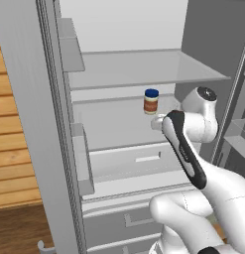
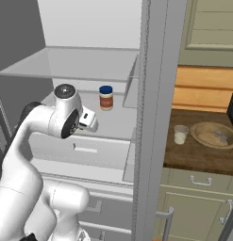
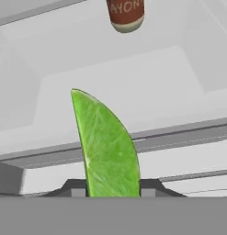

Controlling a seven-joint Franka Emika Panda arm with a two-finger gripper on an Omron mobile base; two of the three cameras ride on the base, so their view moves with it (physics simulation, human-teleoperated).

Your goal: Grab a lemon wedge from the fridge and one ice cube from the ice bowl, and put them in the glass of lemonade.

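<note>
Inside the open fridge (image 1: pixel 144 74), the brown jar (image 1: pixel 151 101) with a blue lid stands on the middle shelf, and the arm's hand reaches in just right of it. The gripper (image 3: pixel 112 187) clamps the lemon wedge (image 3: pixel 107 146) between its 2 fingertips. Further right, on the wooden counter (image 2: pixel 203 157), the glass of lemonade (image 2: pixel 180 134) stands just beside the ice bowl (image 2: pixel 213 135).

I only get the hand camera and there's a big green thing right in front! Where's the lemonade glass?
Observer: The glass of lemonade stands on the wooden counter, right of the open fridge.
Operator: Is the ice near it?
Observer: Yes, the ice bowl sits just right of the glass, with cubes inside.
Operator: What's the green thing?
Observer: The lemon wedge, pinched in the gripper. The arm reaches into the fridge, near the jar with its blue lid.
</note>
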